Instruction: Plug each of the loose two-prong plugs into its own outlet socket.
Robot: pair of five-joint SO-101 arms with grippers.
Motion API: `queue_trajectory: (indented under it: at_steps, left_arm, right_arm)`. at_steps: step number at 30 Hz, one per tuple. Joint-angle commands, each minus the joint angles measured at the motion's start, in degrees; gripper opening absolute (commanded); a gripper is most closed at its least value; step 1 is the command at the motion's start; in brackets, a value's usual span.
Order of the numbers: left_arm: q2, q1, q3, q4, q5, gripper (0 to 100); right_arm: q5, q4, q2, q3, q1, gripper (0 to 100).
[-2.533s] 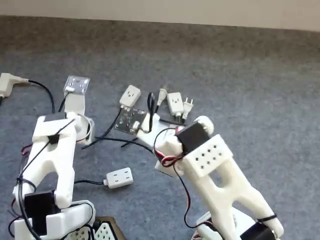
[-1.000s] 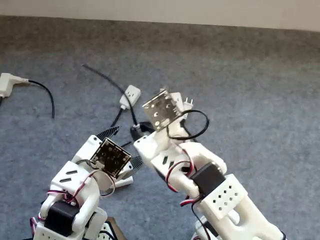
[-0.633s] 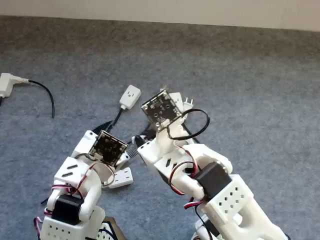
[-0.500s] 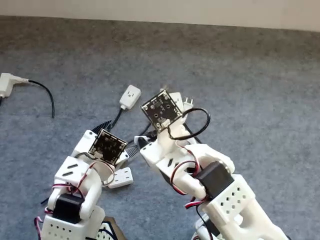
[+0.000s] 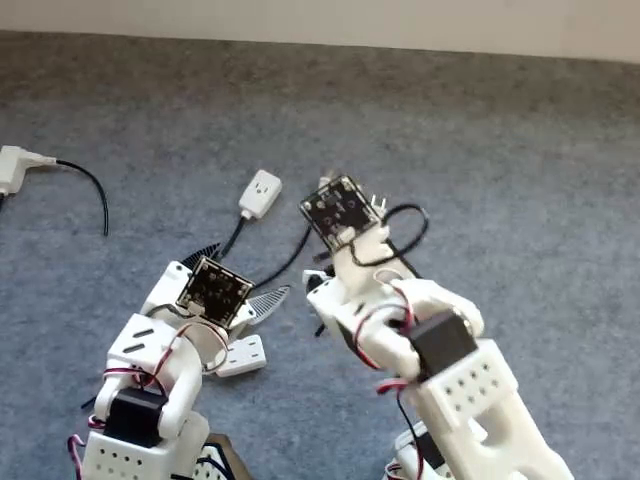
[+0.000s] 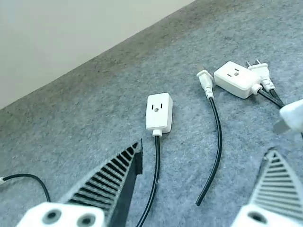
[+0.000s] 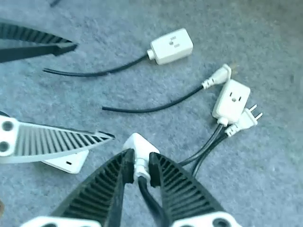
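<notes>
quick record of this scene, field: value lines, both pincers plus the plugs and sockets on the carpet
left pincer: open, holding nothing
right pincer: shut on a white connector with a black cord
lone socket: lying apart from the others, cord attached
paired socket: beside the pronged plug
slim plug: loose, by the paired socket
near socket: by the left arm
plugged in: one plug in a socket, at the far left
surface: grey carpet
</notes>
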Motion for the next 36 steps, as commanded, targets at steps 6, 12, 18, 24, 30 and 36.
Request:
queue_trajectory:
  at_steps: [6, 12, 18, 24, 30, 36]
  left_arm:
    - [3.9, -12.1, -9.4, 2.3, 4.5, 36]
    - [32.4, -21.3, -24.4, 2.3, 11.5, 36]
    - [62.9, -34.9, -40.4, 2.3, 19.6, 36]
    - [85.8, -42.9, -56.7, 2.6, 22.5, 36]
    - [100.4, -45.7, -69.8, 2.7, 22.2, 36]
    - [111.1, -53.2, -81.7, -1.5, 22.1, 36]
  right_arm:
    - [0.3, 3.3, 10.8, -10.0, 1.0, 0.5]
    - [-9.5, 13.5, 21.1, -25.7, -1.9, 0.5]
    - [-33.1, 23.6, 35.3, -34.5, -5.8, 0.5]
    - [-50.1, 30.6, 38.7, -37.5, -12.4, 0.5]
    - [-51.3, 24.4, 38.8, -37.1, -18.2, 0.5]
    - [-59.2, 19.3, 39.1, -36.5, -17.7, 0.5]
